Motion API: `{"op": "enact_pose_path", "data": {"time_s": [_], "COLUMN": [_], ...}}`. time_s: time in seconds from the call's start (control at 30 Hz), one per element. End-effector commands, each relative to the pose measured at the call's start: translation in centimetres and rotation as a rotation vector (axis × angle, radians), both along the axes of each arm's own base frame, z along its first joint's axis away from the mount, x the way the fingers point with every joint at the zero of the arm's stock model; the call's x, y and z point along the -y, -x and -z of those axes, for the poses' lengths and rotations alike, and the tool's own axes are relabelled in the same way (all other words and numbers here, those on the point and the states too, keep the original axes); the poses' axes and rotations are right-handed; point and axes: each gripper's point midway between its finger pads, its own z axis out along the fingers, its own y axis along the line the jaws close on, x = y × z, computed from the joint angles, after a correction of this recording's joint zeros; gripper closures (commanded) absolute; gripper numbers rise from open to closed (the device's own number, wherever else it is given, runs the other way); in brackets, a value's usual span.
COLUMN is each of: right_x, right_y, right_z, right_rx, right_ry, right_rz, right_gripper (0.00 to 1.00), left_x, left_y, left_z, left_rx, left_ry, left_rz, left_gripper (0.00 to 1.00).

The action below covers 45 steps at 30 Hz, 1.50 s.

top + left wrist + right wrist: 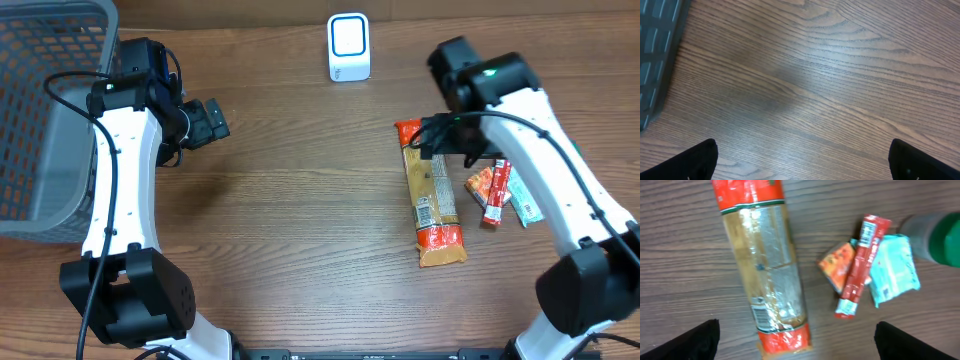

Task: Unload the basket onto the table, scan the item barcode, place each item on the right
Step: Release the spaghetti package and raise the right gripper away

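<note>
1. The right gripper (797, 342) stands wide open and holds nothing. Only its two dark fingertips show, in the bottom corners of the wrist view.
2. Under it the long packet (767, 265) lies flat on the table (300, 220), red at both ends and clear in the middle. Its upper end is cut off by the top edge of the wrist view.
3. A barcode (761, 314) faces up near the packet's lower end. It is small and blurred, and the bars are hard to make out.
4. From overhead, the right arm covers part of the packet's far end.
5. Just to the packet's right lie an orange sachet (836, 265), a red stick (860, 265) and a teal sachet (894, 270). The stick overlaps both sachets.
6. A blurred grey-green shape (937, 237) at the right edge of the wrist view cannot be identified.
7. The left gripper (802, 160) is also wide open and empty, over bare wood. A corner of the basket (655, 55) is cut off at the left edge of its view.
8. The scanner (349, 47) stands near the table's far edge, well apart from the packet.
9. Open wood runs between the two arms and from the packet up to the scanner. The basket takes up the far left corner.
</note>
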Motion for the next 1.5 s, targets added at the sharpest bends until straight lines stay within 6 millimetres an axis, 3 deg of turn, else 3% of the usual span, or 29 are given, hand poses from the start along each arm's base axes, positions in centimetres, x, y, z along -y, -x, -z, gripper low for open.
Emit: {"op": "enact_pose_path", "data": {"time_s": [0.0,0.3,1.1,1.27,1.47], "right_x": [0.3,0.0,-0.1,-0.7,-0.8], "right_y": [-0.4,-1.3,-1.3,-0.9,0.2], "right_z": [0.2,0.1,0.0,-1.5,-5.5], "right_rx": [0.0,0.04,0.042,0.082,0.191], "right_ry": [-0.009,-0.023,-0.024,-0.039,-0.08], "right_rz": [0.024,0.023,0.021,0.0,-0.012], "right_gripper": [0.0,0.0,0.0,0.0,0.0], "left_x": [0.0,0.0,0.0,0.0,0.0], "left_y": [-0.3,-0.3,-0.3,-0.3,-0.3], "left_z": [-0.4,-0.4,-0.4,-0.4,-0.4], "left_rx": [0.011,0.011,0.011,0.011,0.011], "left_ry": [-0.01,-0.01,-0.01,-0.01,-0.01], "left_rz": [0.018,0.018,0.018,0.018,0.018], "left_gripper": [0.0,0.0,0.0,0.0,0.0]}}
